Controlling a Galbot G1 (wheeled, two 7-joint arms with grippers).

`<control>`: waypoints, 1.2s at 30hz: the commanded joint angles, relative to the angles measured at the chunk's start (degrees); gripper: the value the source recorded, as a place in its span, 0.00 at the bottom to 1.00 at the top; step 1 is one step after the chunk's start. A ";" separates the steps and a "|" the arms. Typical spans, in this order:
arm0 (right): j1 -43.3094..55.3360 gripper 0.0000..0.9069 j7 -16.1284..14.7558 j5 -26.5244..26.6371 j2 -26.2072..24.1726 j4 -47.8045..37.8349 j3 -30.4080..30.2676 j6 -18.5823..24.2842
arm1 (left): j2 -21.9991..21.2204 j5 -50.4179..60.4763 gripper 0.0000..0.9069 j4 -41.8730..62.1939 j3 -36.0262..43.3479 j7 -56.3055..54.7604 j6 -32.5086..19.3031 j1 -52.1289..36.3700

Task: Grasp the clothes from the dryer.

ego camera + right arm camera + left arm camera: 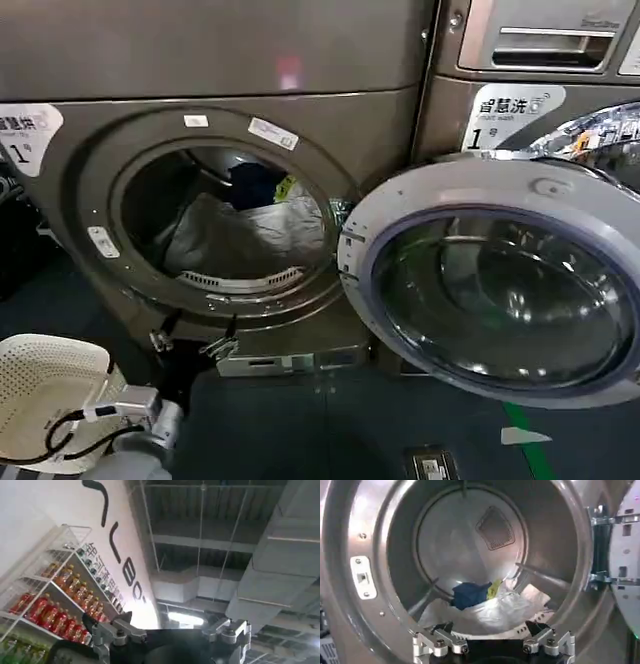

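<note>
Left gripper (492, 639): one, two fingers spread wide apart, nothing between them. In the head view it sits low before the machine, just below the drum opening (190, 335), with the arm's wrist section (135, 408) rising from the lower left beside one white perforated laundry basket (40, 400). The wrist camera looks straight into the drum.

Clothes: one heap on the floor of the drum, beyond the left gripper and apart from it, not touched. Three pieces can be counted: one pale grey-white garment (492, 611), the largest, spread across the front of the heap; one dark blue garment (469, 594) behind it; one small yellow-green piece (494, 588) just beside the blue one. In the head view the pale garment (235, 240) fills the lower half of the opening.

Dryer (220, 100): one, dark grey front loader, marked with the numeral 1. Its round door (495, 285) stands swung fully open to the right, glass facing outward. A second machine (540, 60) stands next to it on the right.

Right gripper (170, 635): one, fingers apart, empty, pointed upward toward ceiling ducts (280, 555). One wire shelf rack of bottles (60, 600) stands by a white wall beside it.
</note>
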 commanded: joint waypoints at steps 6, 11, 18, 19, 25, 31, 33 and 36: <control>0.00 1.00 -0.15 0.03 0.09 0.13 0.07 0.00 | -0.04 0.23 1.00 0.06 0.06 0.54 -0.18 -0.01; 0.00 1.00 -0.20 0.05 0.09 0.12 0.12 0.00 | -0.03 0.41 1.00 0.05 0.01 0.53 -0.21 -0.02; -0.09 1.00 -0.50 0.09 0.10 0.19 0.16 0.02 | 0.04 0.68 1.00 -0.04 0.02 0.79 -0.31 -0.04; -0.11 1.00 -0.51 0.09 0.08 0.17 0.22 0.02 | 0.03 0.75 1.00 -0.04 0.05 0.80 -0.39 -0.03; -0.16 1.00 -0.55 0.10 0.15 0.43 0.13 -0.09 | 0.00 1.03 1.00 0.22 -0.06 0.77 -1.47 -0.03; -0.43 1.00 0.45 -1.14 0.11 0.76 0.53 -0.46 | 0.01 3.78 1.00 0.11 0.02 0.86 -1.23 -0.05; -0.89 1.00 1.61 -3.13 -0.18 0.68 1.43 -1.16 | 0.20 6.22 1.00 -0.32 -0.63 3.79 -1.56 -0.12; -1.51 1.00 2.47 -6.09 -0.45 0.92 3.39 -2.37 | 0.45 18.67 1.00 -1.13 -2.01 10.28 -4.28 -0.86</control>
